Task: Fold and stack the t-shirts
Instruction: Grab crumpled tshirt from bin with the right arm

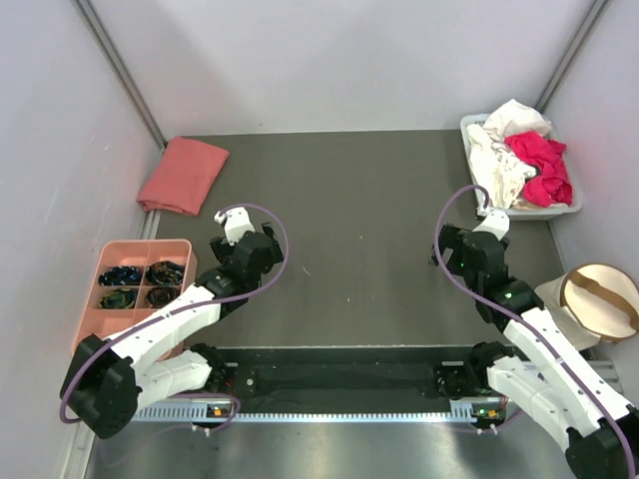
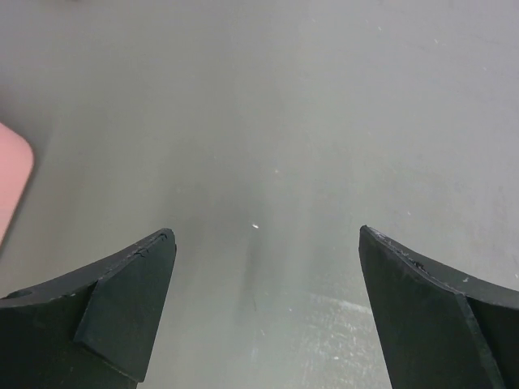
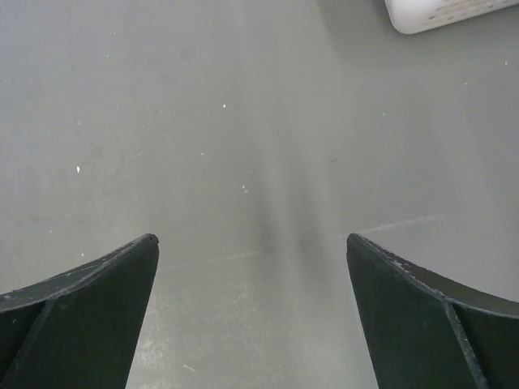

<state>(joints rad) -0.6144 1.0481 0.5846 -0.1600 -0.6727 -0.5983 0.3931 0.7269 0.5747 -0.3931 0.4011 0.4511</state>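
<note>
Left pincer (image 2: 266, 237) and right pincer (image 3: 251, 241) both released, jaws wide over grey worktop (image 3: 243, 121). White bin (image 3: 454, 12) corner ahead-right of right pincer. Pink tray (image 2: 10, 178) edge left of left pincer.

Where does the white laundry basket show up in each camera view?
Top external: the white basket sits at the far right of the table, holding crumpled t-shirts.
Left wrist: not in it.
Right wrist: only one corner shows, at the upper right, beyond the open right gripper.
Shared landmark: the grey table appears in all three views.
</note>
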